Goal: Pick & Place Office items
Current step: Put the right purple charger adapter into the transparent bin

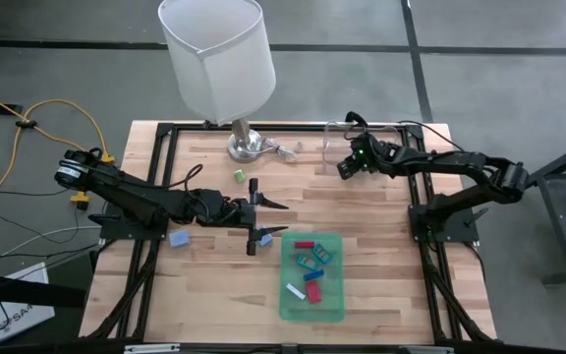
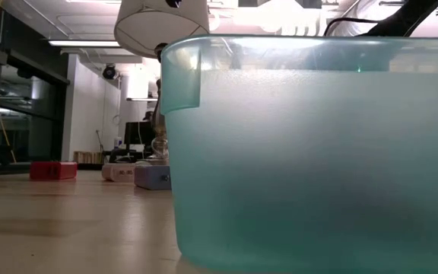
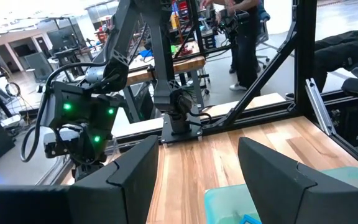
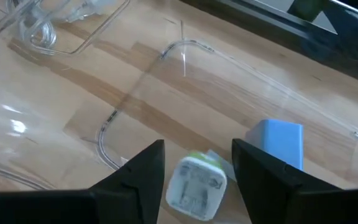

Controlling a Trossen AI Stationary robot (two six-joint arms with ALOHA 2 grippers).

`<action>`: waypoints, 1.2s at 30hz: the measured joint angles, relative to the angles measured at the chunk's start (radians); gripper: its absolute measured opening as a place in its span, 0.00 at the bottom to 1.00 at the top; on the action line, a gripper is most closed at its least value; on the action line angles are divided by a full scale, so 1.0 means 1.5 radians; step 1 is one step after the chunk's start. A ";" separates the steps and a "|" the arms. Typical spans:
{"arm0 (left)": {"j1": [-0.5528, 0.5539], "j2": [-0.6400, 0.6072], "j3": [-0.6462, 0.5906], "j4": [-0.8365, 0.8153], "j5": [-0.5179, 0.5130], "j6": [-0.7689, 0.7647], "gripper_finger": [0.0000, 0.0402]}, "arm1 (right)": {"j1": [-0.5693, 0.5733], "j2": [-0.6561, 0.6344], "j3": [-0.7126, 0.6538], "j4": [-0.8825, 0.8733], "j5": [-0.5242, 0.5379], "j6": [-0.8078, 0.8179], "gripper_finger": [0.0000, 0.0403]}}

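Pale wooden slatted table (image 1: 381, 265) bearing white-shaded lamp (image 1: 214, 59), deep green translucent bin (image 1: 330, 300), clear plastic container (image 1: 334, 138), small green block (image 1: 238, 175), pale blue block (image 1: 179, 238).

No lettering in any view is clear enough to read, except 'SAF' on the white sign at the lower left of the high view.

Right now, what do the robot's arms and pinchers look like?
Both arms are black, thin and jointed, with black cables along them. The left gripper has two long, pointed black fingers, flat like wedges. The right gripper is chunky and black, with little green lights glowing on its wrist.
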 joint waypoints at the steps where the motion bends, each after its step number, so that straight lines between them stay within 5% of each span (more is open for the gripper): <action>1: 0.000 0.000 0.000 0.000 0.000 0.000 0.53 | 0.000 0.000 0.000 0.008 -0.001 -0.006 0.43; 10: 0.000 -0.040 0.000 -0.040 -0.004 0.000 0.53 | 0.000 -0.023 -0.001 0.150 -0.055 -0.072 0.43; 21: 0.012 -0.119 0.001 -0.309 -0.036 -0.145 0.53 | 0.028 -0.148 0.000 0.173 -0.193 -0.095 0.43; 36: 0.014 -0.119 0.001 -0.614 -0.036 -0.314 0.53 | 0.180 -0.200 0.000 0.234 -0.260 -0.105 0.43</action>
